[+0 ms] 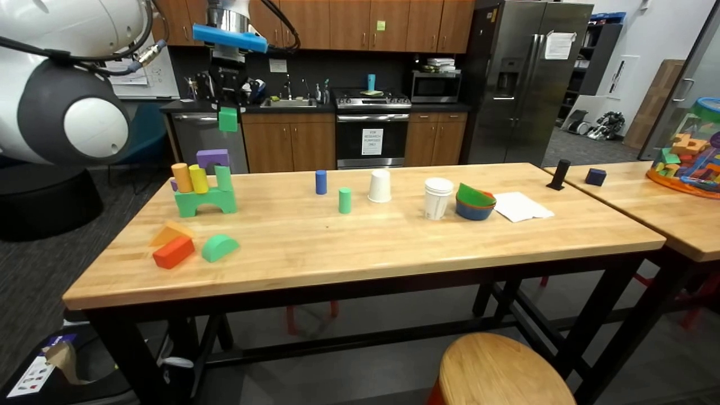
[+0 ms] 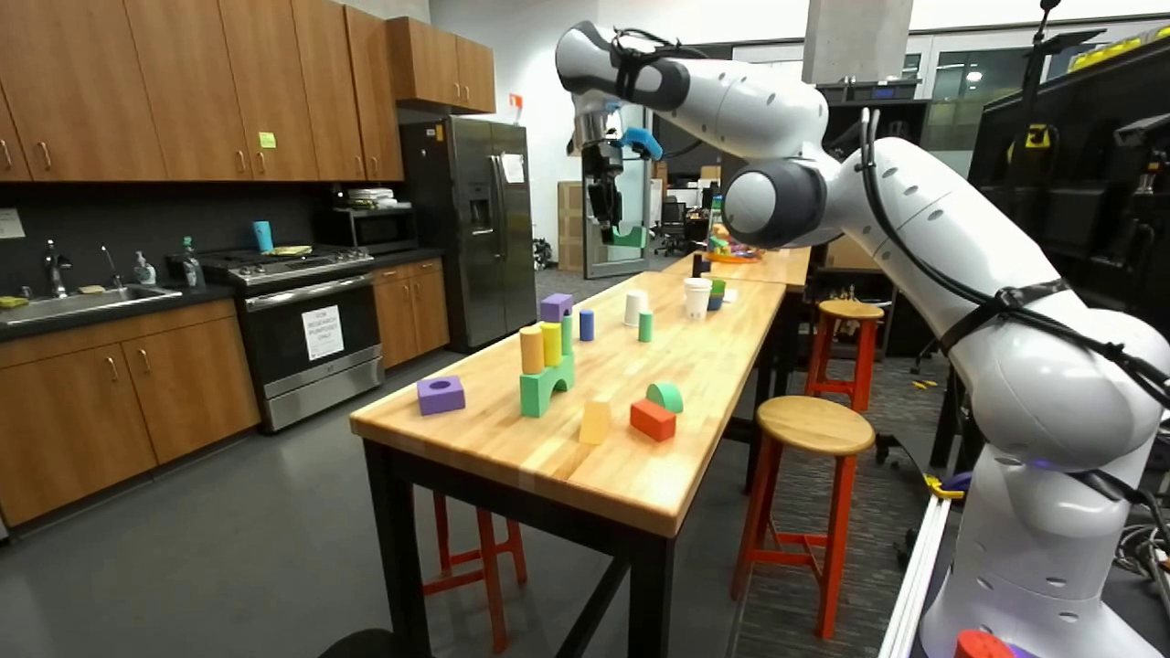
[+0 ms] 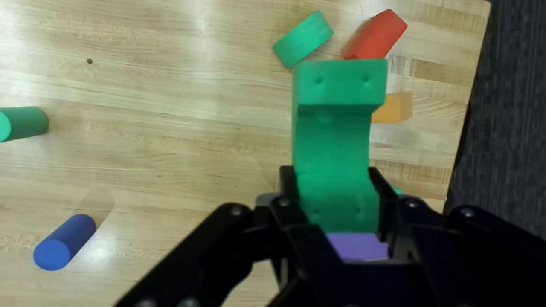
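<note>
Gripper point(image 3: 332, 187) clenched on green arch block point(image 3: 335, 145), a finger at each side, hollow side up. Block is in mid-air, higher than anything piled on the green arch base point(image 1: 206, 197) and apart from that pile. On the base: orange cylinder point(image 1: 181, 178), yellow cylinder point(image 1: 198, 179), green upright block point(image 1: 224, 179), all standing; purple arch point(image 1: 212, 154) laid across the yellow and green ones. Purple block with a round hole point(image 2: 441, 398) near the base, left of it in an exterior view. Orange wedge point(image 2: 595, 423) near the base, opposite side. Red block point(image 2: 653, 419) and green half-round point(image 1: 220, 247) a bit farther from the base, past the wedge. Blue cylinder point(image 1: 320, 182), upright, along the table point(image 1: 315, 242) from the base; green cylinder point(image 1: 345, 200), upright, slightly farther from it. Farther from the base again: white cup point(image 1: 379, 187), mouth down, then stacked white cups point(image 1: 436, 202). Nested bowls point(image 1: 475, 211) and white paper point(image 1: 520, 206) lie well apart from the base; whether those two touch, hard to tell.
</note>
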Controlling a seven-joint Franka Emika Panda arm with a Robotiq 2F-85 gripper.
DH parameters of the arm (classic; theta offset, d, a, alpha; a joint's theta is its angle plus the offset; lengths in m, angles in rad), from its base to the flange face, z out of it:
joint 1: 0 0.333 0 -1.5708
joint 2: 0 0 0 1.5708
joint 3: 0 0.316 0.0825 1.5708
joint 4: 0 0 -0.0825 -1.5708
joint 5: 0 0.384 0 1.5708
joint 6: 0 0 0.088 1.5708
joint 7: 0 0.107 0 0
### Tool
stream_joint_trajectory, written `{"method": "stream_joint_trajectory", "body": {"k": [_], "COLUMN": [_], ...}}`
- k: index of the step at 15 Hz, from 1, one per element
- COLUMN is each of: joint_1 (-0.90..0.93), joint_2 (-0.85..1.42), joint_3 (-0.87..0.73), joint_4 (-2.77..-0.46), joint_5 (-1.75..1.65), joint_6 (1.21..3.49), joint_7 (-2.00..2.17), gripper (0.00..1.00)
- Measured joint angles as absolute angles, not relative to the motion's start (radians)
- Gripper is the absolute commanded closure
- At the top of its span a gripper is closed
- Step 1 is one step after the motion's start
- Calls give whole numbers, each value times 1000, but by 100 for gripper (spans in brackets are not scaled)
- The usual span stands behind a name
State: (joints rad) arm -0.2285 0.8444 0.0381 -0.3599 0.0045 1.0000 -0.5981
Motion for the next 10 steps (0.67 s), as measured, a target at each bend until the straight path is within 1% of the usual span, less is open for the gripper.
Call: {"method": "stream_joint_trajectory", "body": {"k": [9,10], "joint_1": [-231,-231], "joint_2": [844,844], "joint_3": [38,38], "joint_4": [-362,-362], "joint_5": [5,5], "joint_6": [1000,1000], "joint_7": [-603,-603], "gripper": [59,84]}}
